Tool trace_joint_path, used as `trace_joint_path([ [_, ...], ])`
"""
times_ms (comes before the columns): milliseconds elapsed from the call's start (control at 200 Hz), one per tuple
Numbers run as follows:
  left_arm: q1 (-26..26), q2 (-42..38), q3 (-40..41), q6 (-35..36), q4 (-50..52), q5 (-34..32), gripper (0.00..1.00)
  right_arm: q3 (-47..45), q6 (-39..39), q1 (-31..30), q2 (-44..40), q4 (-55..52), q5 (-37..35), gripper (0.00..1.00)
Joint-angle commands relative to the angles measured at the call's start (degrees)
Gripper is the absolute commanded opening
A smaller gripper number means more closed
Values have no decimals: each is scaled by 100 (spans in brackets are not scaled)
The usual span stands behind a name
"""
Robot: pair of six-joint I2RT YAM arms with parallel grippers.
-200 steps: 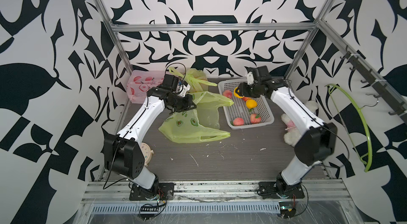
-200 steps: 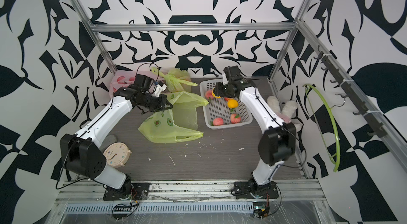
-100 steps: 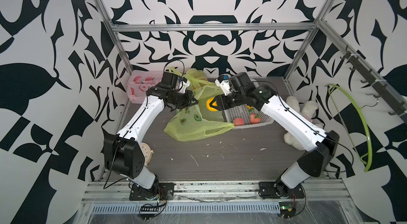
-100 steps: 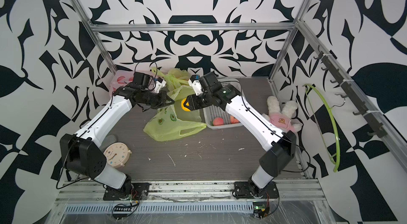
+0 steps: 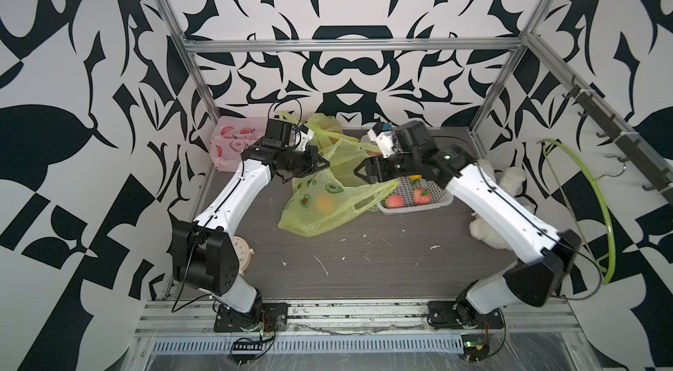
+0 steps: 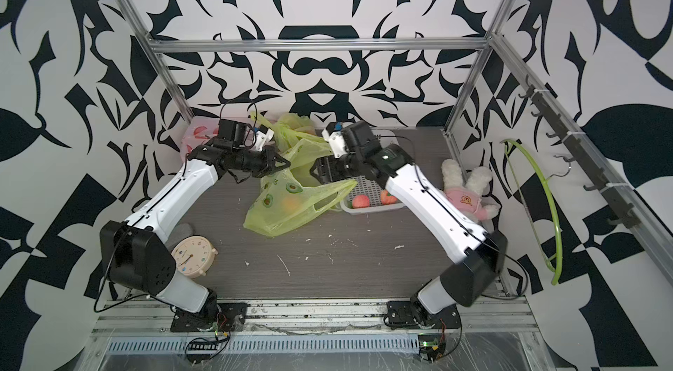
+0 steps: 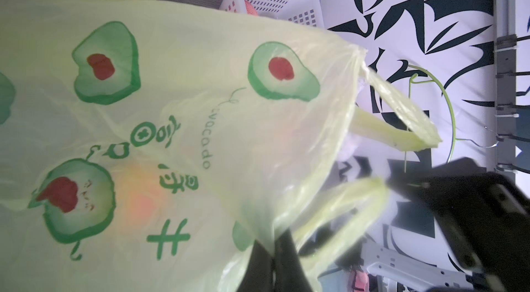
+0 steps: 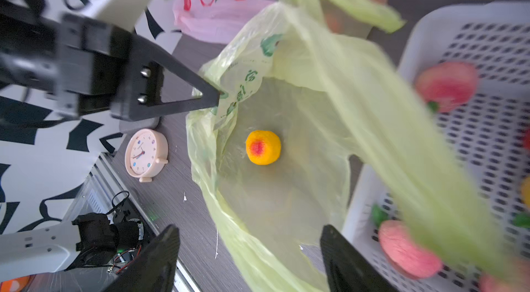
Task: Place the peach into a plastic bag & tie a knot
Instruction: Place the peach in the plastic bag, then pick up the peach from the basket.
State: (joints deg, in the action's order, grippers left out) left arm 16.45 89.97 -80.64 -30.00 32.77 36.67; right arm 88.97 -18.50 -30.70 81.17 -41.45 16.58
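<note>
Yellow-green plastic bag [image 8: 329, 121] sits open on the grey worktop [image 8: 177, 178], with an orange, red-blushed peach [image 8: 263, 147] resting at its bottom. The left hand [image 8: 214, 96] is pinched together on the bag's rim. The right hand [image 8: 249, 231], fingers spread apart and empty, hovers above the bag's mouth, the peach directly below it.

Yellow-green bag [image 8: 301, 104] with green avocado print, orange peach [image 8: 263, 147] with red blush, white basket [image 8: 430, 24]
</note>
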Motion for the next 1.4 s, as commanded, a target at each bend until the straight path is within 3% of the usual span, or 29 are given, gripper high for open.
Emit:
trace_joint_path([
  [0,-160,51,181,-28,-274,162,0,-563,-214,900,-794,149,-118,76],
  [95,-238,53,242,-39,-343,230,0,-1082,-382,1727,-1037,89,130,78],
  [170,-252,30,258,0,-326,249,0,-1316,-374,1924,-827,-105,33,78],
  [420,-249,-67,371,64,-289,287,0,-1855,-241,1880,419,183,153,80],
  [835,-253,-148,491,134,-264,235,0,-1413,13,1353,2032,81,12,76],
  [985,-255,-161,462,151,-238,253,0,-1342,64,1229,2346,-21,-41,70],
  [1120,-256,-173,435,185,-198,253,0,-1348,93,1225,2341,2,-3,56],
  [1235,-257,-145,417,213,-173,248,0,-1334,58,1232,2024,-21,-24,37],
  [1395,-256,-124,418,214,-172,253,0,-1169,-53,1224,1144,-241,-207,30],
])
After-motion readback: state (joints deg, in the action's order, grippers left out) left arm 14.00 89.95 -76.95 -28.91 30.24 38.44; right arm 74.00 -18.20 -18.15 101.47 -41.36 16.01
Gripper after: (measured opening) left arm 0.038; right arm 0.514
